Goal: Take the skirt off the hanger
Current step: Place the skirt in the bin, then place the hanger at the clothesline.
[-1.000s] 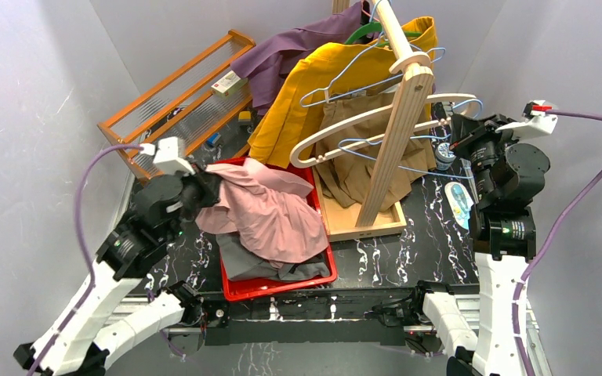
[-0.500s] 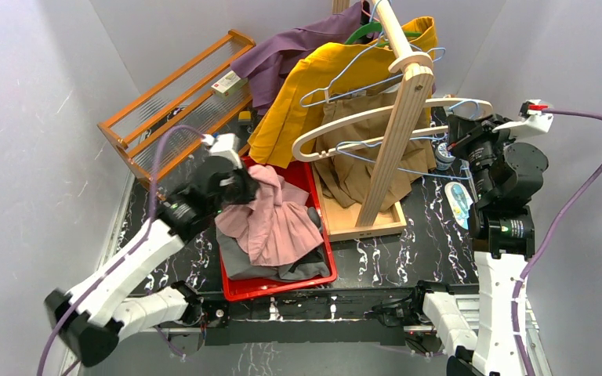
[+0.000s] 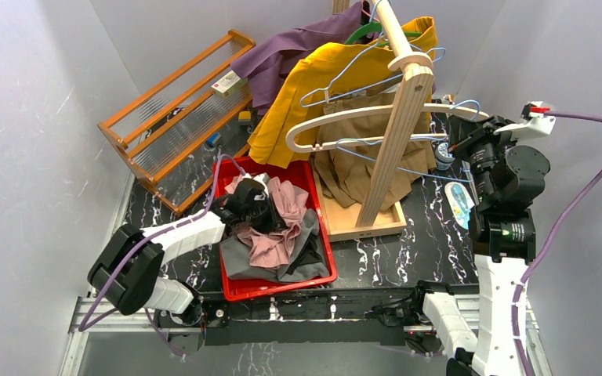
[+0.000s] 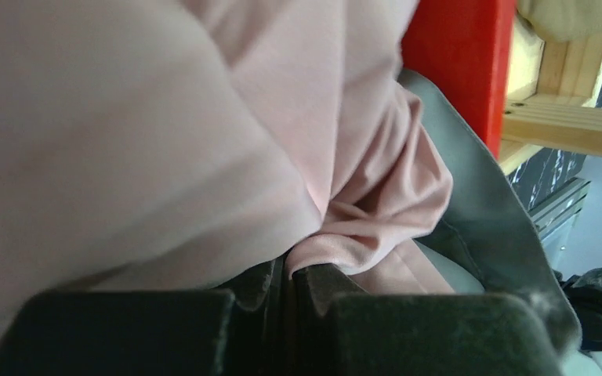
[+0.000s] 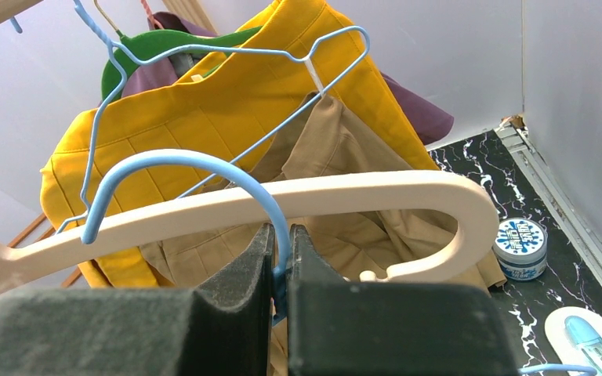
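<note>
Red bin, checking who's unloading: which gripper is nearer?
Left. The left gripper is over the red bin, shut on the pink garment; the right gripper clamps a hanger hook at the rack.

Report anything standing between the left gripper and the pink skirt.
Nothing visible does: the left gripper is shut on a fold of the pink skirt, which lies in the red bin, apart from the cream hanger.

Your left gripper [image 3: 265,207] now sits low inside the red plastic bin [image 3: 282,287], having swung in from the bin's left side, its jaws pinched on the pink fabric skirt [image 3: 276,239]. The skirt, spread wide before, now lies bunched in a small heap, baring the grey garment [image 3: 307,254] beneath. The cream plastic hanger [image 3: 345,117] hangs flatter than before.
</note>
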